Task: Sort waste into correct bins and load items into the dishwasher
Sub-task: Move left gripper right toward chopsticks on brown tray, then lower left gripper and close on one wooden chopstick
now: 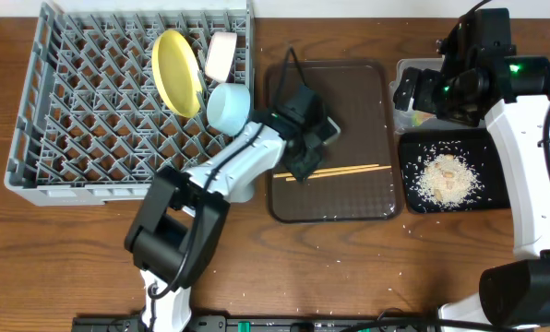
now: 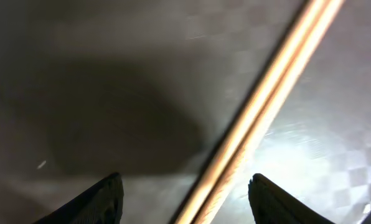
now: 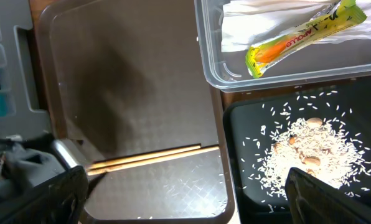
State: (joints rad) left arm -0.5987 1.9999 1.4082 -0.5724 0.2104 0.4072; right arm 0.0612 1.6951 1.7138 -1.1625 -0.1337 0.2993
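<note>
The wooden chopsticks [image 1: 349, 171] lie on the brown serving tray [image 1: 349, 198]. My left gripper [image 1: 300, 172] is open, low over the tray, its fingers astride the chopsticks' left end [image 2: 235, 143]. My right gripper [image 3: 185, 199] is open and empty, held high over the clear tub [image 1: 406, 69] at the right. That tub [image 3: 272, 78] holds the snack wrapper [image 3: 304, 34] and the white napkin [image 3: 254, 22]. The black tray [image 1: 501, 198] holds the rice crumbs [image 1: 448, 177]. The grey dish rack [image 1: 53, 120] holds the yellow plate [image 1: 176, 72], the light-blue bowl [image 1: 228, 107] and a white bowl [image 1: 221, 55].
Stray rice grains lie on the brown tray's front right corner [image 3: 192, 186] and along its front edge. The left arm stretches from the table's front over the rack's right corner.
</note>
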